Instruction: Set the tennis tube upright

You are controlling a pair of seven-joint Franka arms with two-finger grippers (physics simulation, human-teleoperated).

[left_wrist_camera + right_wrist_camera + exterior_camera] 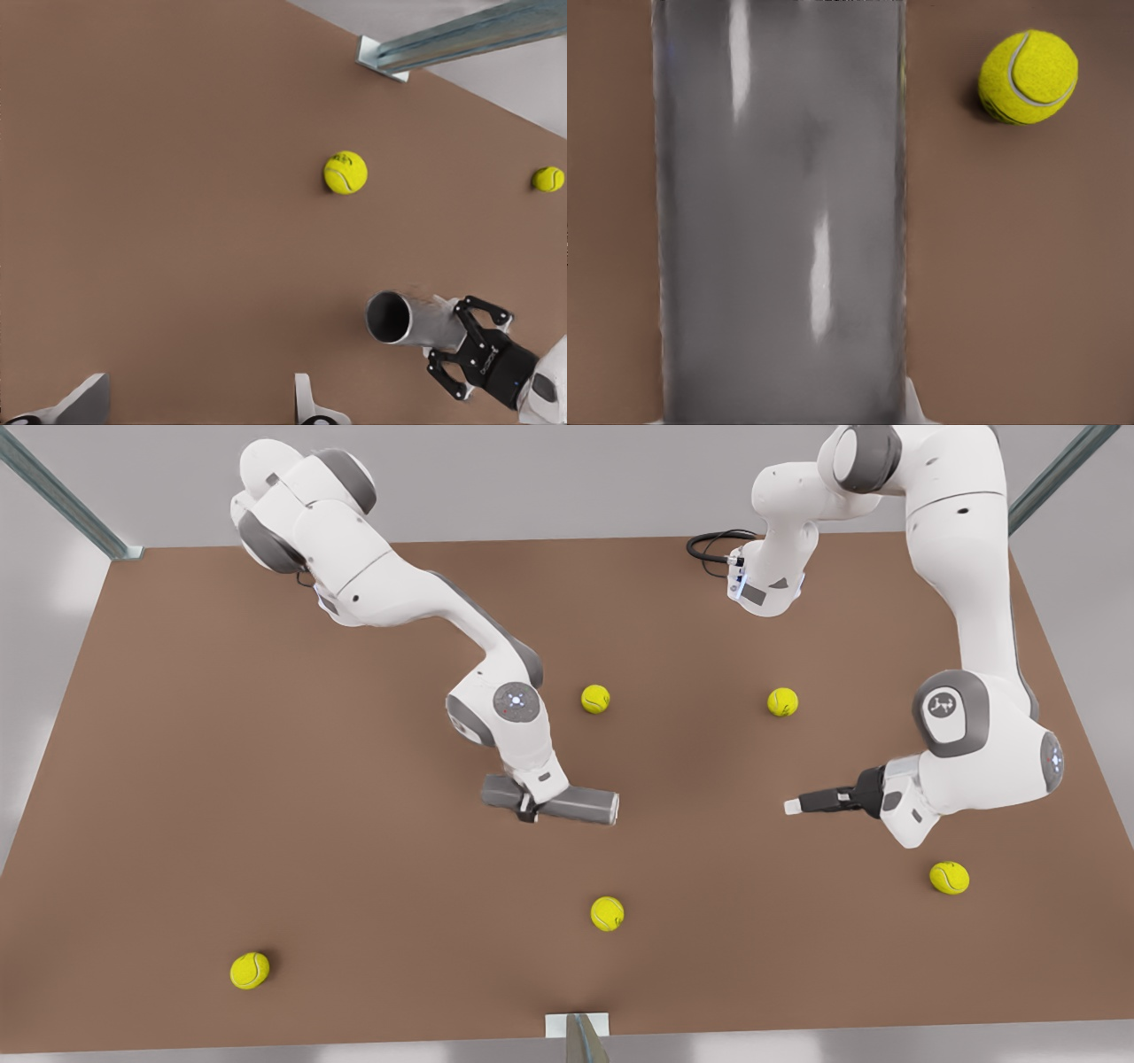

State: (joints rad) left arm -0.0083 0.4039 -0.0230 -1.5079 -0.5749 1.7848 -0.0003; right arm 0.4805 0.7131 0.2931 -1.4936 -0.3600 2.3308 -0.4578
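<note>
Tube: dark grey cylinder, held on its side in the air above the middle of the worktop. Long axis runs across the front view, open mouth toward that view's right. The left wrist view looks into the same open end. Close up in the right wrist view, the grey wall spans the picture.

Right gripper: on the arm at the front view's left, reaching down onto the tube. Fingers clasp the tube around its body, nearer the closed end than the mouth. The black gripper is seen on the tube from the other arm's camera.

Left gripper: on the arm at the front view's right, well apart from the tube, pointing toward its open end. Fingers spread apart, holding nothing; their tips show at the picture's edge. This arm waits.

Balls: five yellow-green, scattered on the worktop, one just behind the tube; none touching it.

Progress: grasp made; tube not yet upright. Left to do, by judgement: turn onto its end, set down, release.
</note>
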